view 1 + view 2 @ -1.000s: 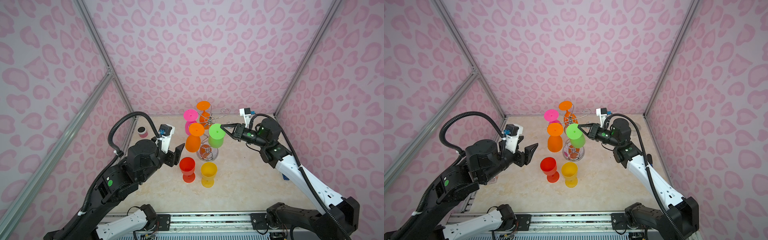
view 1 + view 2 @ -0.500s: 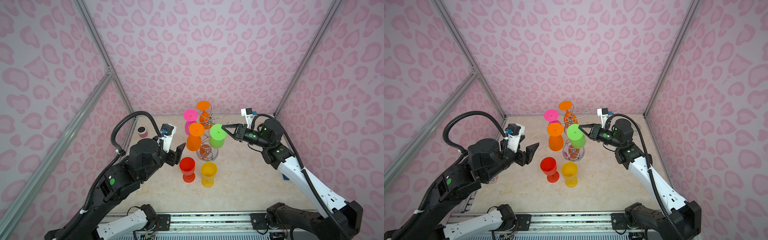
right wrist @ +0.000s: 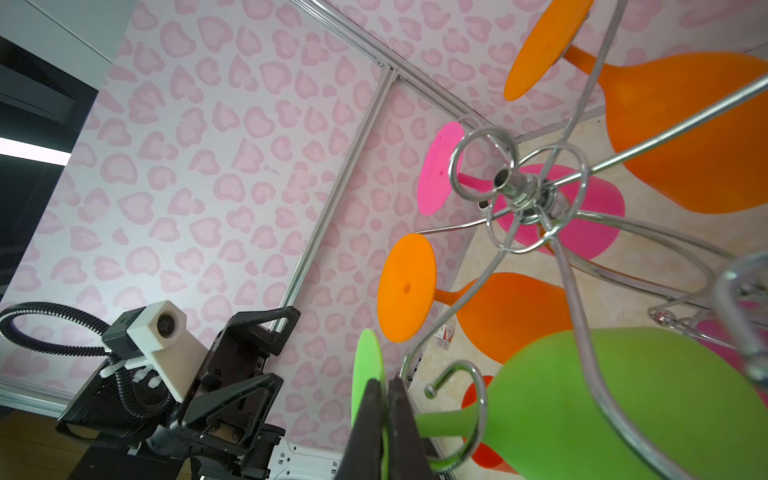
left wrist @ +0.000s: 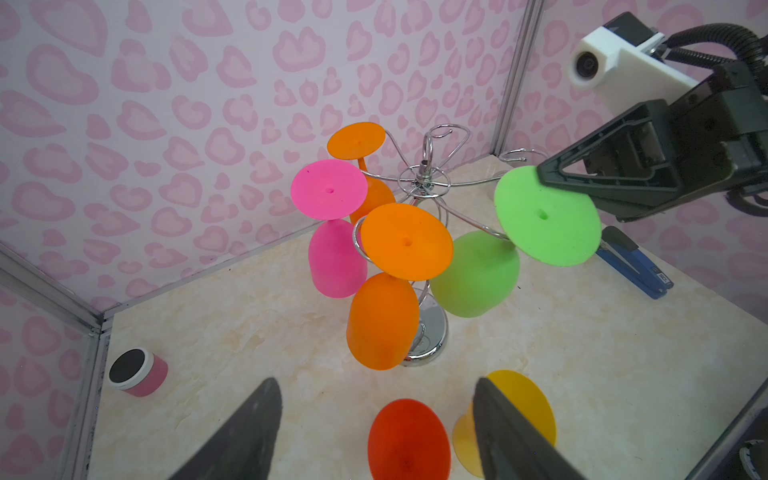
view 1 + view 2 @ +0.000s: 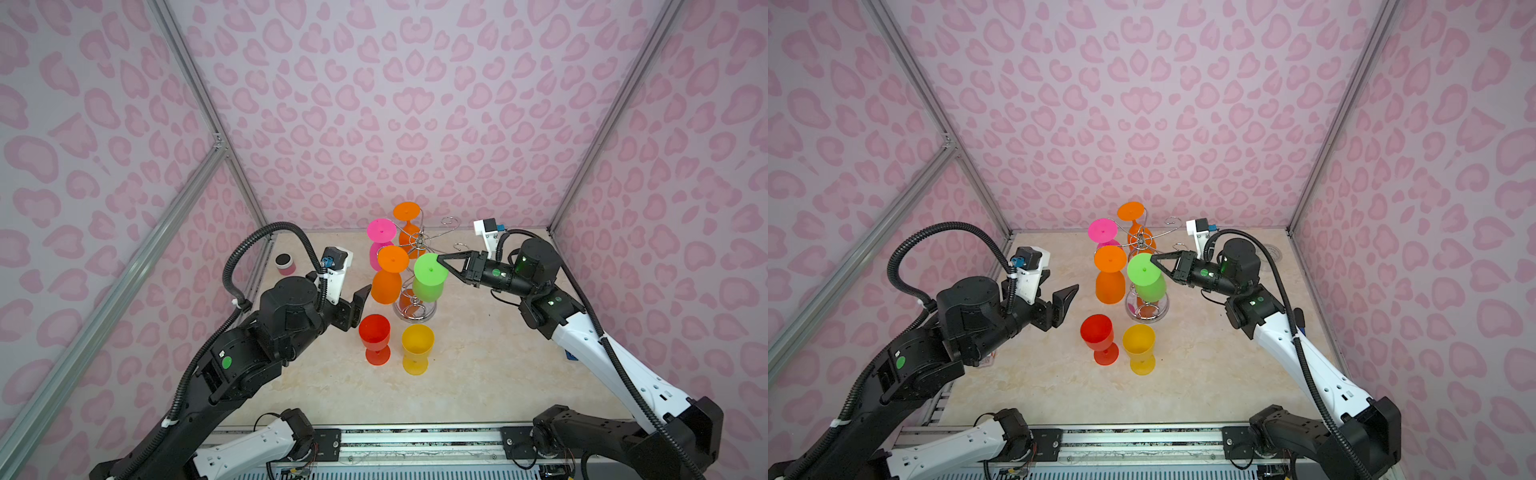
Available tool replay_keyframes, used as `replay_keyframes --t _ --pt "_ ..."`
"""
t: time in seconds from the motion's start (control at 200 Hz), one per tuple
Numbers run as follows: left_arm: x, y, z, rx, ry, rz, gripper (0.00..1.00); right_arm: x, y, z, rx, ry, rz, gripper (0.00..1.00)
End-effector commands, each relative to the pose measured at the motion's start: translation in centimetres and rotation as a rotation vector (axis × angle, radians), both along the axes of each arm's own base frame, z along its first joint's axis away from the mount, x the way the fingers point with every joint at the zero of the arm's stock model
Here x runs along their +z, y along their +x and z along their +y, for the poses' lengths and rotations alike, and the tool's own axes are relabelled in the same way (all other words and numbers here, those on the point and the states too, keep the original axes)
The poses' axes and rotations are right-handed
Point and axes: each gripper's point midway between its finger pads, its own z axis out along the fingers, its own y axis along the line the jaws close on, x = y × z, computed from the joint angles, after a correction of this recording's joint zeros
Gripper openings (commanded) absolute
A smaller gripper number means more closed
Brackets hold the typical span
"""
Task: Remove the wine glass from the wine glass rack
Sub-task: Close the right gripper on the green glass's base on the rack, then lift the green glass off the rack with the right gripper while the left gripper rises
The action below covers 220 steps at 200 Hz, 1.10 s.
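- Your right hand (image 3: pixel 384 388) is pinched shut on the flat foot of the green wine glass (image 5: pixel 428 282), gripping it at the rim.
- That glass is not yet off: it hangs upside down, tilted, on the wine glass rack (image 5: pixel 419 241), and in the right wrist view its stem sits inside a curled hook (image 3: pixel 465 399).
- Done, as far as you can see: the grasp. Left, by my judgement: slide the stem outward clear of the hook, then set the glass down.
- Your left hand (image 4: pixel 374 388) is spread wide and holds nothing; it hovers above the tabletop (image 5: pixel 478 374), near the rack's left side.
- A red glass (image 5: pixel 375 332) and a yellow glass (image 5: pixel 417 340) stand upright in front of the rack.
- The nearer orange glass (image 5: pixel 388 278) hangs just beside the green one; a pink glass (image 5: pixel 380 237) and a second orange glass (image 5: pixel 407 216) hang behind. Swinging the green bowl sideways could knock them.
- A small pink jar (image 5: pixel 284 264) and a blue tool (image 4: pixel 631 266) lie well apart.
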Motion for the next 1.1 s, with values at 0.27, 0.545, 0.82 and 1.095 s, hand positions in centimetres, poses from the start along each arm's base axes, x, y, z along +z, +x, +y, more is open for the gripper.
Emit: replay_keyframes --t 0.27,0.545,0.82,1.095 --pt "1.3 0.0 -0.1 -0.013 -0.036 -0.041 0.75 1.2 1.2 1.3 0.012 0.036 -0.032 0.0" --pt "0.1 0.1 -0.1 -0.013 -0.027 -0.022 0.75 1.4 2.5 1.8 0.003 0.024 -0.045 0.0" --pt "0.0 0.0 -0.3 -0.023 -0.029 -0.015 0.75 1.0 4.0 0.6 -0.044 0.015 -0.036 0.0" --pt "-0.3 0.4 -0.6 -0.027 -0.024 -0.006 0.75 1.6 4.2 -2.1 -0.104 0.012 -0.045 0.0"
